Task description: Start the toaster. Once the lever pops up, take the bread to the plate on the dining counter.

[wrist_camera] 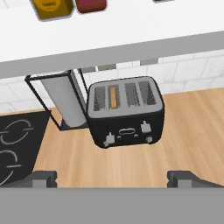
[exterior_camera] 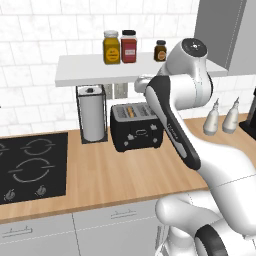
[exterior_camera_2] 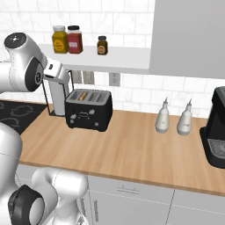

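Hand [wrist_camera: 112,177] open, empty, above and short of toaster [wrist_camera: 126,111]. Bread [wrist_camera: 113,96] sits in second slot. Descend forward, press left lever [wrist_camera: 109,139] straight down.

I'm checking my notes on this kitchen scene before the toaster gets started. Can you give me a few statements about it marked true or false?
1. The bread sits in a slot of the toaster. True.
2. The gripper is shut on the toaster's lever. False: it is open and apart from the toaster.
3. A paper towel roll stands beside the toaster. True.
4. Three jars stand on the worktop. False: they stand on the white shelf above.
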